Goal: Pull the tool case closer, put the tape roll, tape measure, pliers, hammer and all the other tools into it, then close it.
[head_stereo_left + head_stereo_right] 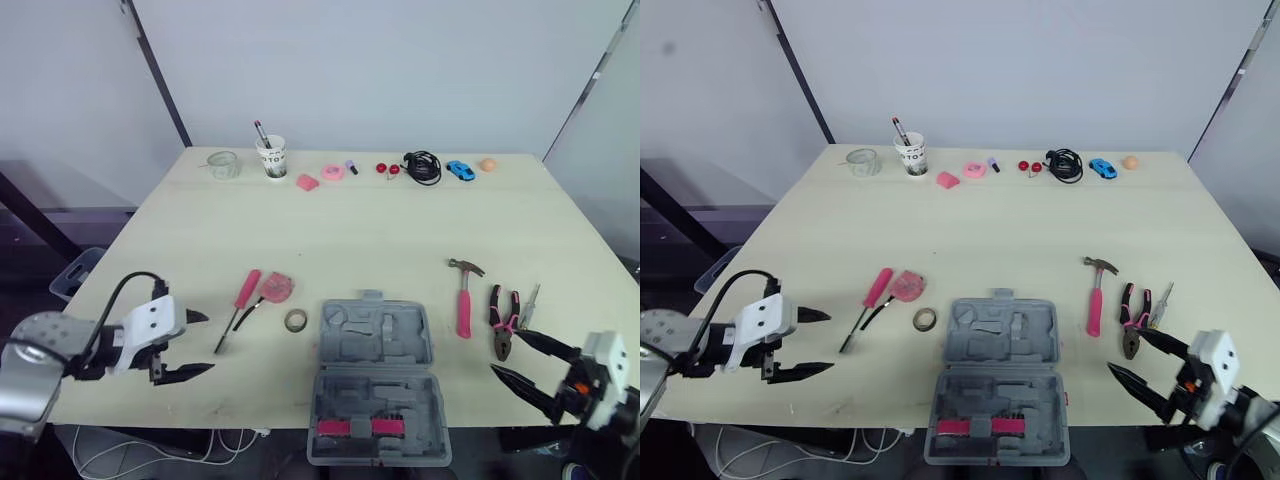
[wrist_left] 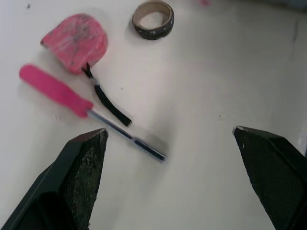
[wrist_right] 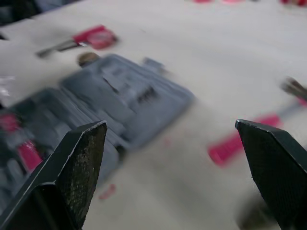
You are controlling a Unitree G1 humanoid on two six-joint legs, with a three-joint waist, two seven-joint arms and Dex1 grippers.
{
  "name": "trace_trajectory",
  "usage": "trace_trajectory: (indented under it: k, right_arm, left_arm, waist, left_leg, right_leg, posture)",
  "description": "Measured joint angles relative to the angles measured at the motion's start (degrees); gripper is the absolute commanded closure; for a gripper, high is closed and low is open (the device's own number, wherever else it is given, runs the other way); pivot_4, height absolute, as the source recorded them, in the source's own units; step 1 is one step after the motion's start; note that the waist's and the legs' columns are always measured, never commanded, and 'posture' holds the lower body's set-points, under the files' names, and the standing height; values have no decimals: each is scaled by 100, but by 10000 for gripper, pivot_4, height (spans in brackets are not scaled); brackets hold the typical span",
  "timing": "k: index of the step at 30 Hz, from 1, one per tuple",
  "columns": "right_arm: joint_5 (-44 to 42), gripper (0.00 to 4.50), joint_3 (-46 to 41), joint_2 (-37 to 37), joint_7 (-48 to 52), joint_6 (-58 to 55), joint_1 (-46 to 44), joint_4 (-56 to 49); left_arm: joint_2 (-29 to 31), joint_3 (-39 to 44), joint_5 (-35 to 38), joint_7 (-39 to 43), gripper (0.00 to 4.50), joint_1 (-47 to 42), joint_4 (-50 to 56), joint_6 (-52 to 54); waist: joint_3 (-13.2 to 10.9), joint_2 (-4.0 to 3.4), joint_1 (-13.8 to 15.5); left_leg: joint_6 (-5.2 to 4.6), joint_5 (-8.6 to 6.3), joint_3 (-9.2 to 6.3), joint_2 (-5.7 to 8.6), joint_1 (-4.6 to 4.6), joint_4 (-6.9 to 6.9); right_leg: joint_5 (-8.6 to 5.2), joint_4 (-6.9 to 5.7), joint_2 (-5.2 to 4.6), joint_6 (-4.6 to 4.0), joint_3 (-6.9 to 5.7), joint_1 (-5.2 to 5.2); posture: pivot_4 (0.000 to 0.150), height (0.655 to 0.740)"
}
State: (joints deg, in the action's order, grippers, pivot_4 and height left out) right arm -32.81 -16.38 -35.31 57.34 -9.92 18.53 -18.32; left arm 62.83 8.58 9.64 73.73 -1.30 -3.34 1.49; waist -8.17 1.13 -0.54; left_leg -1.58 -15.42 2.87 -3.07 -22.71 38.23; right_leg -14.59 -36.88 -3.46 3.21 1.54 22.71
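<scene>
**Stage shown: case placed, loading not yet begun.** The case [image 1: 372,385] is seen lying open on the table [image 1: 380,230], between the two pincers and at the near edge. The pulling step is therefore judged complete. Its moulded recesses are empty apart from a pink strip [image 1: 360,428] in the near half.

The left pincer [image 1: 208,343] is spread wide and nothing is held in it. Just ahead of its tips lies the screwdriver [image 1: 238,305]. The tape measure [image 1: 277,288] lies beyond that, and the tape roll [image 1: 295,320] is further toward the case.

The right pincer [image 1: 506,351] is likewise spread wide and empty. The pliers [image 1: 502,320] lie just ahead of its tips, with a small slim tool [image 1: 529,303] beside them. The hammer [image 1: 463,300] lies further in, toward the case.

**Next move, as judged.** A first pick is called for. Either pincer would have to be advanced and lowered over its nearest tool, closed across the handle, and carried inward to a matching recess. The flat, slim tools are likely to require a low grip close to the table.

**Views compared.** The whole layout, with both pincers flanking the case, is given by the head views. In the left wrist view the screwdriver [image 2: 62,93] is resolved into pink handle and thin shaft. The shaft points into the gap between the fingers [image 2: 79,177]. The black strap of the tape measure [image 2: 76,42] is also seen there, crossing toward that shaft, with the roll [image 2: 153,18] beyond. In the right wrist view the case [image 3: 120,100] is presented from the side, across the gap, with the hammer's handle [image 3: 230,146] nearer.
</scene>
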Motion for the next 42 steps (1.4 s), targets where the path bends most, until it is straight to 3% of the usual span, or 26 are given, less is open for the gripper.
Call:
trace_trajectory:
  k: [10,20,25,32,42]
  right_arm:
    - [132,0,903,-3,-67,-295,-1340,-177]
    - [312,0,1138,-70,27,-357,-1588,29]
    - [306,0,1133,-124,112,-357,-1697,90]
    - [333,0,1159,-161,191,-343,-1724,144]
    - [334,0,1158,-193,228,-354,-1739,153]
  left_arm:
    - [277,-1483,-897,613,682,-1830,165,463]
    - [-18,-3032,-2216,1439,682,-3566,388,524]
    - [-283,-3420,-2686,1474,682,-3861,576,603]
    - [-1218,-4265,-3851,1431,682,-4054,598,944]
    - [-1586,-4364,-4398,1330,682,-4029,393,970]
  waist:
    - [-11,13,72]
    - [-14,15,134]
    - [-14,15,133]
    - [-16,19,128]
    - [-16,19,137]
  left_leg:
    - [0,1,4,3,-10,8]
    - [-1,1,2,3,-16,14]
    - [-1,1,1,3,-16,15]
    - [-2,2,-4,7,-22,19]
    - [-3,2,-2,6,-20,21]
  right_leg:
    - [0,-3,50,0,1,-1]
    - [8,-3,65,15,15,-1]
    - [12,-3,69,22,21,-2]
    - [13,-3,73,24,30,-2]
    - [13,-7,78,24,41,-2]
  posture:
    - [1500,7400]
    - [1500,7400]
    - [1500,7400]
    - [1500,7400]
    - [1500,7400]
